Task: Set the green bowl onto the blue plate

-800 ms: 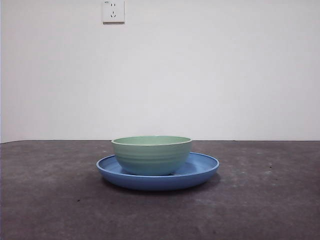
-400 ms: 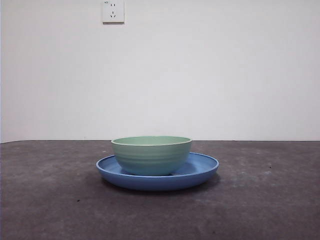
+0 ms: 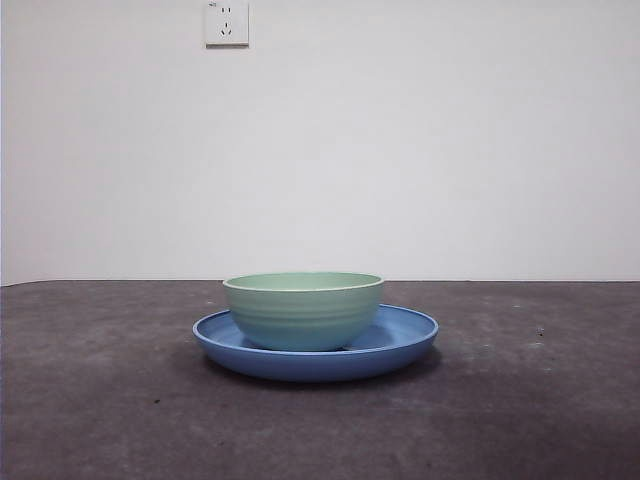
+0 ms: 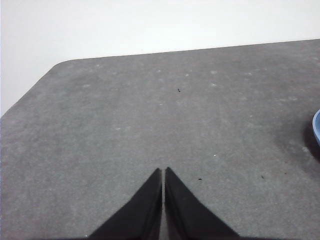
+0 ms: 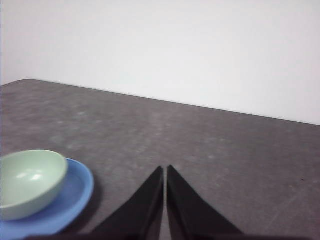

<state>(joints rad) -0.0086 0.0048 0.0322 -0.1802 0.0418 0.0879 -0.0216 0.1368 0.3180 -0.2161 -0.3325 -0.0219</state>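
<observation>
Nothing has moved since the earlier front frames: the green bowl [image 3: 303,310] sits upright in the blue plate [image 3: 400,340], its base resting on the plate's floor and its rim level, a little off the plate's centre so that more bare blue shows on one side. Neither arm shows in the front view. The right gripper [image 5: 165,170] hangs above bare tabletop with its jaws pressed together and nothing between them, near the plate but clear of it, with bowl and plate both off to one side of its tips. The left gripper [image 4: 163,171] is likewise closed and empty, well apart from the plate, of which only a sliver of blue rim shows at the frame's edge. Beneath the plate lies a dark grey, speckled table [image 3: 520,420]; behind the plate rises a plain white wall [image 3: 450,140] with a white wall socket [image 3: 226,22] high above the bowl
</observation>
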